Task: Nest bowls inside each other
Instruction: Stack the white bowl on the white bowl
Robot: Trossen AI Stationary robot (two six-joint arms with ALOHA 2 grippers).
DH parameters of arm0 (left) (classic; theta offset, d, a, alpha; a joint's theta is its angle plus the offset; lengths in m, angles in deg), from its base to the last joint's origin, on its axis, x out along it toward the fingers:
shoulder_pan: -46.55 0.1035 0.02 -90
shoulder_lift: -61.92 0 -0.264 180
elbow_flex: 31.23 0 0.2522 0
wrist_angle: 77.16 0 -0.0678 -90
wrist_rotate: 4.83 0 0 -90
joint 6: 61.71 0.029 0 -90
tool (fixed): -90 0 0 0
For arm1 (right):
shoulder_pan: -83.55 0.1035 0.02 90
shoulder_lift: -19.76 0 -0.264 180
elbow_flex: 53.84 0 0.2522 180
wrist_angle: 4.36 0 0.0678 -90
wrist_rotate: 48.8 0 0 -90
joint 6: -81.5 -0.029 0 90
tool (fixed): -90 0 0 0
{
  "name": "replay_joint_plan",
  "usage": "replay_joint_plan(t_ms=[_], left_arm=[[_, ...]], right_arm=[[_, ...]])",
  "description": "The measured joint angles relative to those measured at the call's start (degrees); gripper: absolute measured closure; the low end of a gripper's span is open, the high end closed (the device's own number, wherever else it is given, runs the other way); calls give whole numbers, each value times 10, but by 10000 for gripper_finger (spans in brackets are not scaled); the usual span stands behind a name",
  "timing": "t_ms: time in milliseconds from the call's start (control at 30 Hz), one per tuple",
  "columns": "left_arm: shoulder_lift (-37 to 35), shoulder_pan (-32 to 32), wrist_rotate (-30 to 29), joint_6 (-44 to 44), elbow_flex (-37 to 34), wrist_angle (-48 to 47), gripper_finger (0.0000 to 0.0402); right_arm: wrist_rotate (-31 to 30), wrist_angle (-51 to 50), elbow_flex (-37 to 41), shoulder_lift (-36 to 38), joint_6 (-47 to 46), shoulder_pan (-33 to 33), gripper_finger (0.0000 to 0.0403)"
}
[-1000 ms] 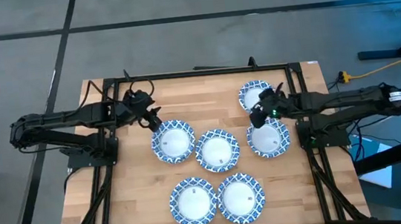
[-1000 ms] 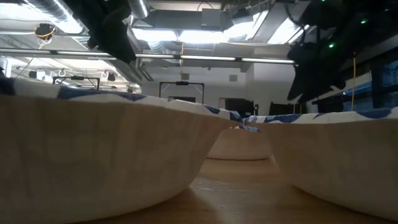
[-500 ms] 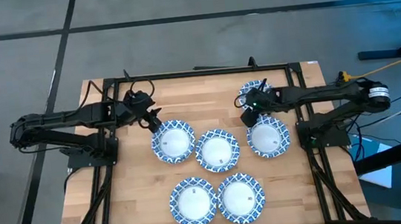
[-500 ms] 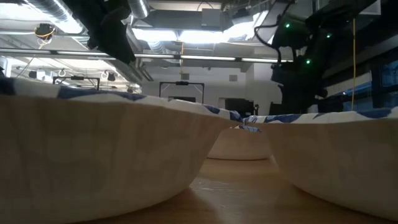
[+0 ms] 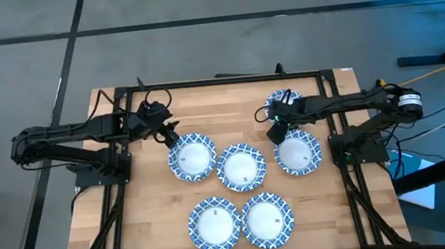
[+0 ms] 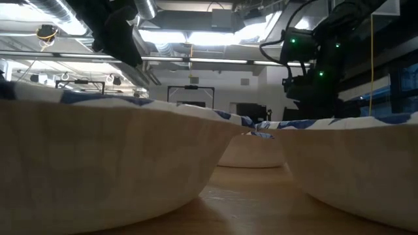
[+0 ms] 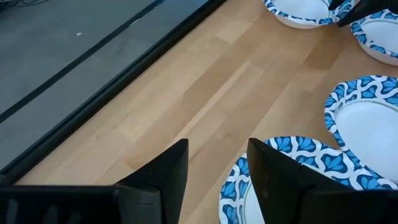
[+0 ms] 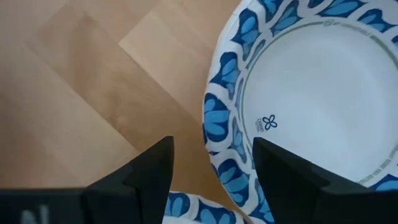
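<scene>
Wood planks make up my worktop (image 5: pixel 150 223), and gray floor lies all around it. Across the worktop I see a big room with bright ceiling lights.

Six bowls show from above, and none sits inside another yet, as far as I can tell. So I judge the nesting is only starting.

My right hand (image 5: pixel 274 130) hangs with its fingers apart and holds nothing. One bowl (image 5: pixel 297 152) lies just in front of it, and its blue rim sits close by one finger (image 8: pixel 280 174) in the right wrist view. Another bowl (image 5: pixel 283 103) lies partly under the right arm, just behind this hand. I think this hand is lining up on the rim of the bowl in front. Next, I judge, it must drop a little so one finger goes inside the rim and one outside, then pinch.

My left hand (image 5: pixel 168 136) waits at the edge of another bowl (image 5: pixel 192 157). Its fingers are part way open, with bare wood showing between them, and it holds nothing. That bowl's rim lies just beside one finger (image 7: pixel 273 177).

A fourth bowl (image 5: pixel 241 167) sits between my two hands. Two more bowls (image 5: pixel 214 224) (image 5: pixel 267 219) lie well apart from both hands, near the front edge.
</scene>
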Motion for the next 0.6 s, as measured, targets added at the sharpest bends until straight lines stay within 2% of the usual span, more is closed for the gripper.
replay_joint_plan(t_ms=[267, 600], left_arm=[[0, 0, 0, 0, 0, 0, 243], [0, 0, 0, -1, 0, 0, 243]], right_arm=[[9, 0, 0, -2, 10, -4, 192], [26, 0, 0, -2, 15, -11, 287]])
